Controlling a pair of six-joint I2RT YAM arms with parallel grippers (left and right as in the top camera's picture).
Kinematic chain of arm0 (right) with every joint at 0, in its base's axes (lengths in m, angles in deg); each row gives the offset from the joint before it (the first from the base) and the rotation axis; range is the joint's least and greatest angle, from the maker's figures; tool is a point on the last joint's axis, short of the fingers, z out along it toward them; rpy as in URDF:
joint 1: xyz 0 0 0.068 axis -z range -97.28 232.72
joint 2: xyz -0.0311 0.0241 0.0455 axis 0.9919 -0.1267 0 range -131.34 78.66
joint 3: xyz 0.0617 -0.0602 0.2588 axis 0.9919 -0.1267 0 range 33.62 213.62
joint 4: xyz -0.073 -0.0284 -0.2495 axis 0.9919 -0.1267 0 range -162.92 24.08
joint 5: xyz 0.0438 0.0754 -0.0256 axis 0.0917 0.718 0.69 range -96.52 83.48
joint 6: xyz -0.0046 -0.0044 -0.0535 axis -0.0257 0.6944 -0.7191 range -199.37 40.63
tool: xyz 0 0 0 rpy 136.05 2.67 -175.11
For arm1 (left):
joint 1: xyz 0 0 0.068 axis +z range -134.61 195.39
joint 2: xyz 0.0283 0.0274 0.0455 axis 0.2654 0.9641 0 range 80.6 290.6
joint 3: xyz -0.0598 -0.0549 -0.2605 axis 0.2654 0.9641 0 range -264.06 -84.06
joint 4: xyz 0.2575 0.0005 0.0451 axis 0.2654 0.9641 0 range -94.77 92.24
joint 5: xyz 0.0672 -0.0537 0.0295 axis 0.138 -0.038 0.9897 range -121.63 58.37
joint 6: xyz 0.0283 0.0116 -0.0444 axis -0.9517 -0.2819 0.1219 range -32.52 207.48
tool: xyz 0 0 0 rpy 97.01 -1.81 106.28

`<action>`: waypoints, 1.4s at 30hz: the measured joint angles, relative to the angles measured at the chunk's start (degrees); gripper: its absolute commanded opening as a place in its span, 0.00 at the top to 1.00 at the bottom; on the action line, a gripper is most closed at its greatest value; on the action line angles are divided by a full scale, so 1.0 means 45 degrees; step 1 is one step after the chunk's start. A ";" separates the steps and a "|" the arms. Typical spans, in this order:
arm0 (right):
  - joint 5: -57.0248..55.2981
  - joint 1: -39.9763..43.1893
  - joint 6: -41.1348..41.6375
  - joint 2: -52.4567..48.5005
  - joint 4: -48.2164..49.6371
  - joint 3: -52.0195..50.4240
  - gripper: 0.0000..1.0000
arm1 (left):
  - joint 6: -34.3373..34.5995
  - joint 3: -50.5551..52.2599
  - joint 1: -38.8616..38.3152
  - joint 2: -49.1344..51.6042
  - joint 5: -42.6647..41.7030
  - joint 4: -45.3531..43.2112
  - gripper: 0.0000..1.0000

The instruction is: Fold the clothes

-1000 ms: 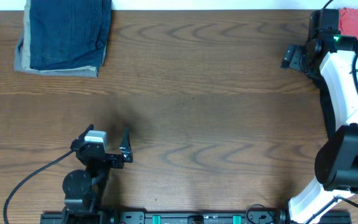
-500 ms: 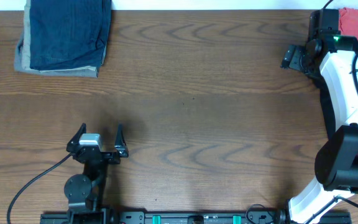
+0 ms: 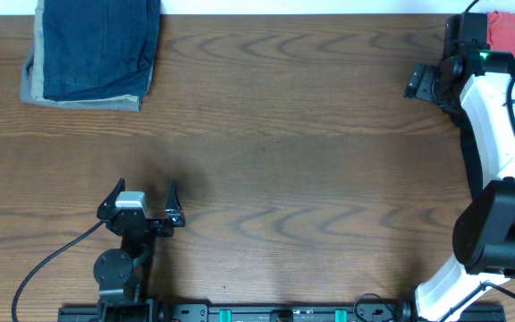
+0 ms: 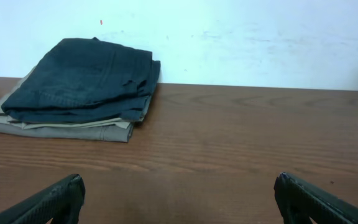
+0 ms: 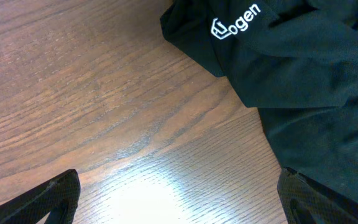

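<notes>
Overhead view: a folded stack of clothes (image 3: 92, 49), dark denim over beige, lies at the far left corner of the wooden surface (image 3: 311, 152). At front left, the left jaws stand wide apart, empty. At far right, the right jaws are spread wide, holding nothing, beside a black garment (image 5: 303, 74) with white lettering.

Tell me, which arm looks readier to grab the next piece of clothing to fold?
The right arm, probably. Its open jaws hover right beside a rumpled dark garment with a white logo. The left arm sits far off, facing only the already folded stack.
</notes>
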State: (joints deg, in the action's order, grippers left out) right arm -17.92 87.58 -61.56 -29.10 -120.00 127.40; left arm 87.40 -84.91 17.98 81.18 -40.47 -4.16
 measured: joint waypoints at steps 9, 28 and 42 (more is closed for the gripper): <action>0.0000 0.0000 -0.0005 0.0000 0.0000 0.0000 0.01 | 0.0000 0.0000 0.0000 0.0000 0.0000 0.0000 0.02; 0.0000 -0.0010 0.0000 0.0000 0.0000 0.0000 0.01 | 0.0000 -0.0005 0.0000 0.0000 0.0000 0.0005 0.02; -0.0010 -0.2589 0.0000 0.2487 0.0005 -0.0029 0.01 | 0.0000 -0.0010 0.0000 0.0000 0.0005 0.0010 0.02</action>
State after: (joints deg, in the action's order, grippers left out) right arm -17.96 75.93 -61.56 -17.91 -119.98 127.27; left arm 87.40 -84.95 17.98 81.18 -40.45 -4.12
